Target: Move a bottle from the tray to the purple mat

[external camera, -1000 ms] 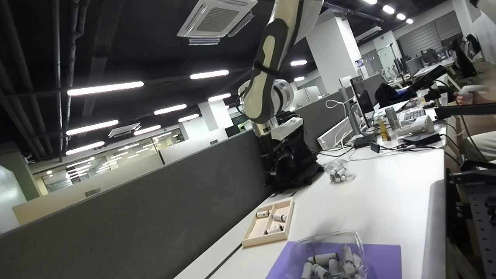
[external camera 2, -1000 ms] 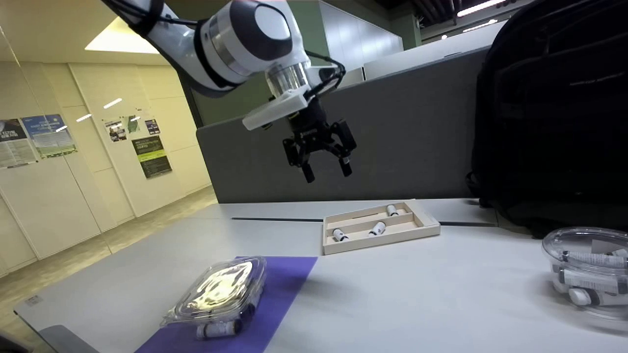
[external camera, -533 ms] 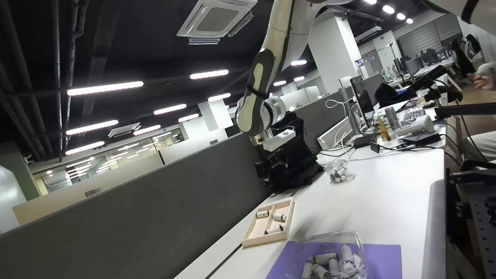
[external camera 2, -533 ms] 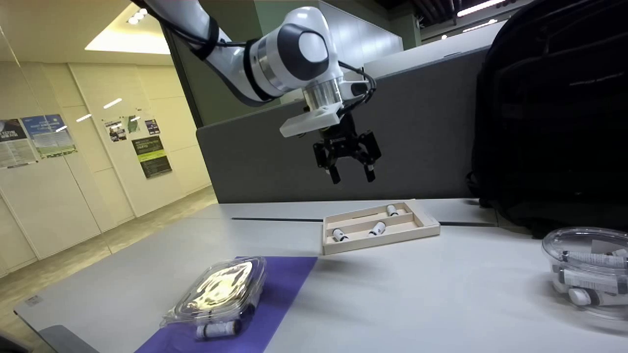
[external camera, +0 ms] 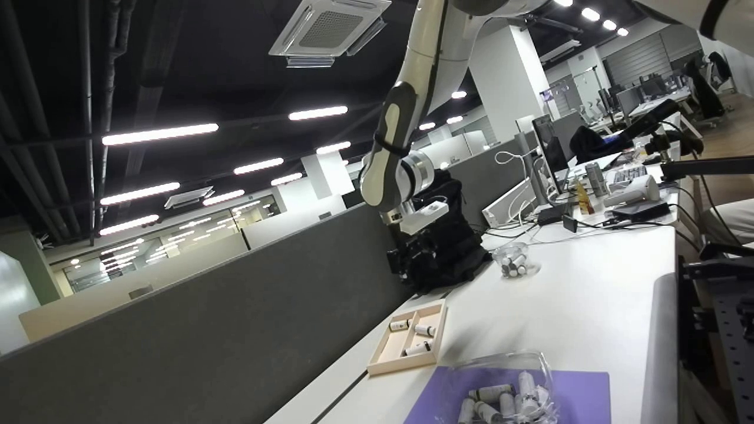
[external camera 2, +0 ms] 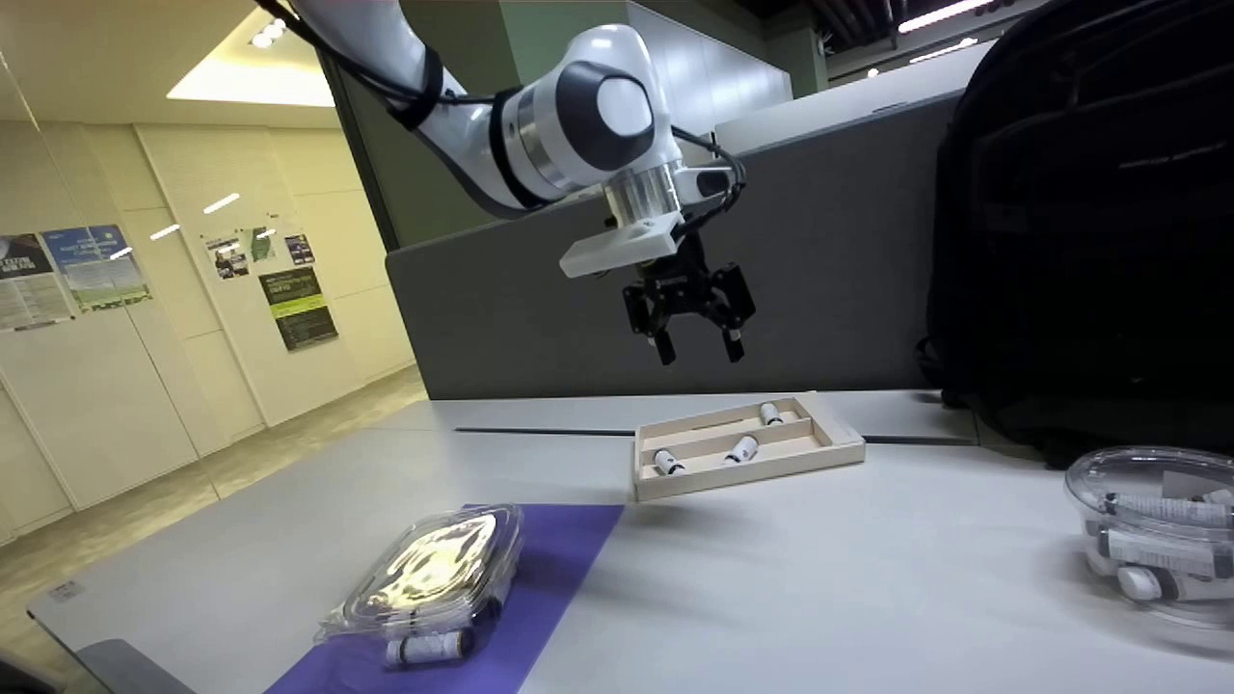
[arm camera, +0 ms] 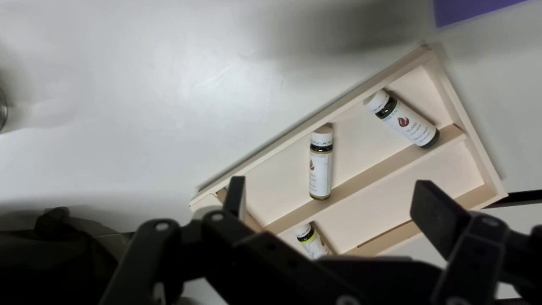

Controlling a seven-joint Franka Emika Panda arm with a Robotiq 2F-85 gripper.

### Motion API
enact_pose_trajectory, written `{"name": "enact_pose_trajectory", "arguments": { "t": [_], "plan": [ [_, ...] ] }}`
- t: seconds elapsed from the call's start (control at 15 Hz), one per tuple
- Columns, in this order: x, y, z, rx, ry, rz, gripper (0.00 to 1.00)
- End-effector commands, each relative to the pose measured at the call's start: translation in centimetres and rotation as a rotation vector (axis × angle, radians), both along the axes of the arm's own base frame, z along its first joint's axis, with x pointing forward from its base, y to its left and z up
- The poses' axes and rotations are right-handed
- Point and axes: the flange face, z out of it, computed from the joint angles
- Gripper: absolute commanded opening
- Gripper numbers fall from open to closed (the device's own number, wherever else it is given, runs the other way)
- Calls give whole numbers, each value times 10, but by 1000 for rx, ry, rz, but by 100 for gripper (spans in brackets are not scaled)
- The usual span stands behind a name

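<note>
The light wooden tray (external camera 2: 752,477) lies on the table; it also shows in an exterior view (external camera: 392,351) and the wrist view (arm camera: 355,159). Three small white-labelled bottles lie in it. Two share one long compartment: a middle bottle (arm camera: 322,169) and a bottle nearer the mat (arm camera: 408,120). A yellow-banded bottle (arm camera: 313,243) lies in the other compartment, partly hidden by the gripper. The purple mat (external camera 2: 578,549) lies beside the tray, with its corner in the wrist view (arm camera: 474,8). My gripper (external camera 2: 701,353) is open and empty above the tray; its fingers (arm camera: 332,197) spread wide around the view of the tray.
A clear plastic box (external camera 2: 434,569) with several bottles stands on the mat. A round clear container (external camera 2: 1157,540) of bottles stands farther along the table. A black backpack (external camera 2: 1080,241) leans by the grey partition (external camera 2: 829,289) behind the tray.
The open gripper has moved over the tray, rightward in one exterior view and left and down in another, then dropped slightly. The bottles, tray and mat have not moved.
</note>
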Motion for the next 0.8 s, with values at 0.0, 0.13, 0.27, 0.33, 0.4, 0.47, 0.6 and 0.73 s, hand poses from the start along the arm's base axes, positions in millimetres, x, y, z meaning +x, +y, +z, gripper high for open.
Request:
{"name": "enact_pose_trajectory", "arguments": {
  "t": [0.0,0.13,0.27,0.33,0.4,0.47,0.6,0.73],
  "plan": [
    [19,-6,-31,-12,-35,40,100],
    [28,-4,-55,-9,-34,89,100],
    [35,-1,-75,-7,-30,135,100],
    [39,1,-85,-1,-27,153,100],
    [43,2,-93,4,-23,172,100],
    [47,2,-100,8,-20,187,100],
    [55,2,-111,17,-23,213,100],
    [63,2,-119,27,-31,240,100]
  ]
}}
